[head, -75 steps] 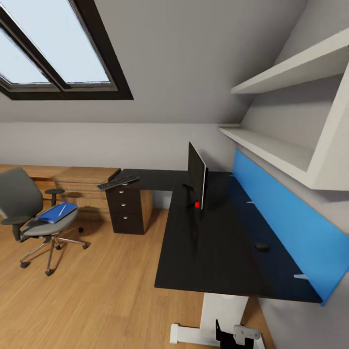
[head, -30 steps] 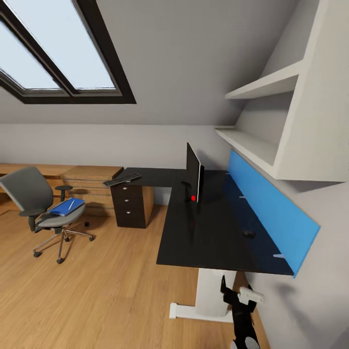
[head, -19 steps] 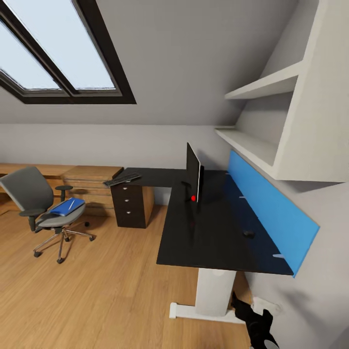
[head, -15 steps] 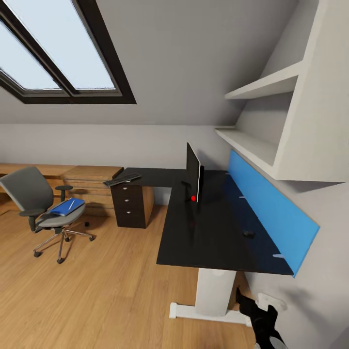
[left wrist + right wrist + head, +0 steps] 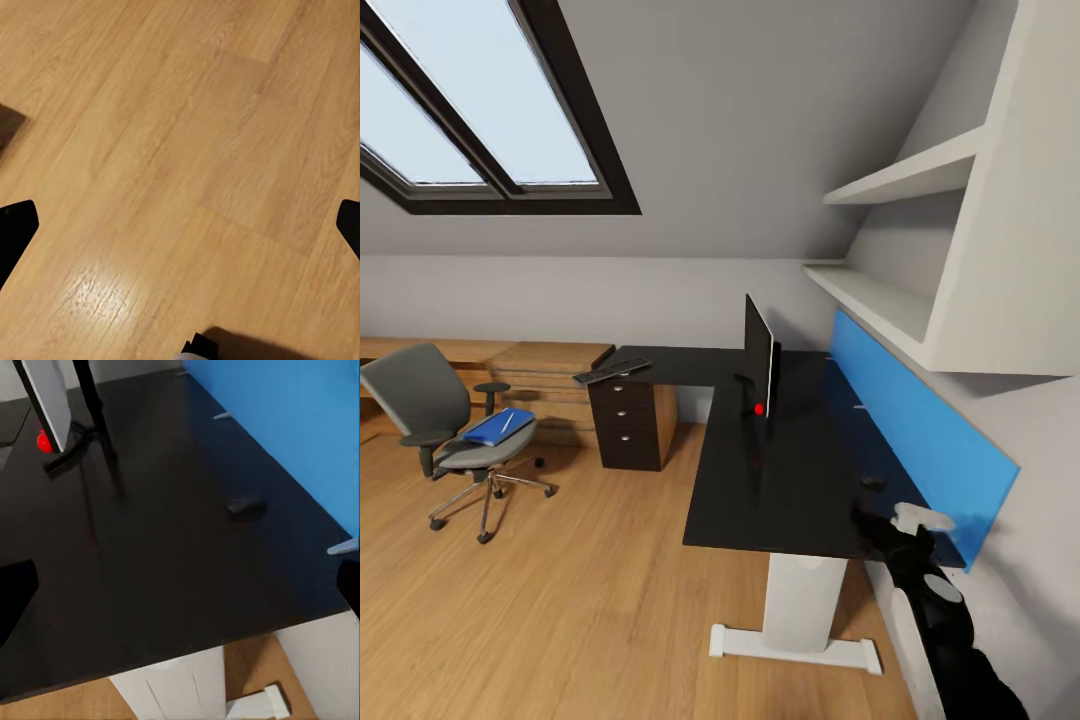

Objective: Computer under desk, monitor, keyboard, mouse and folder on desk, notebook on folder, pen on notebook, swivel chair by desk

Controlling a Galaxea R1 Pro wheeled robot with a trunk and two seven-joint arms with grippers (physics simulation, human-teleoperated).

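The black desk [image 5: 780, 490] carries the monitor [image 5: 760, 362] edge-on, the keyboard [image 5: 610, 371] on its far wing above the drawer unit, and the small mouse [image 5: 872, 482] by the blue wall panel. At the left the swivel chair [image 5: 420, 400] stands apart from the desk, with the blue folder [image 5: 495, 428] and the pen [image 5: 508, 421] on its seat. The notebook and the computer are out of view. My right gripper [image 5: 895, 528] hovers open at the desk's near corner, just short of the mouse [image 5: 246, 504]. My left gripper [image 5: 180, 229] hangs open over bare floor.
White shelves [image 5: 900, 300] jut out over the desk's right side above the blue panel [image 5: 920, 430]. A light-wood chest of drawers [image 5: 545, 385] stands behind the chair. The desk's white leg [image 5: 800, 610] rests on wood floor [image 5: 560, 600].
My right arm has risen from beside the desk's white leg up to desktop height near the mouse. Before that, the head view pulled back a little. Nothing on desk or chair moved.
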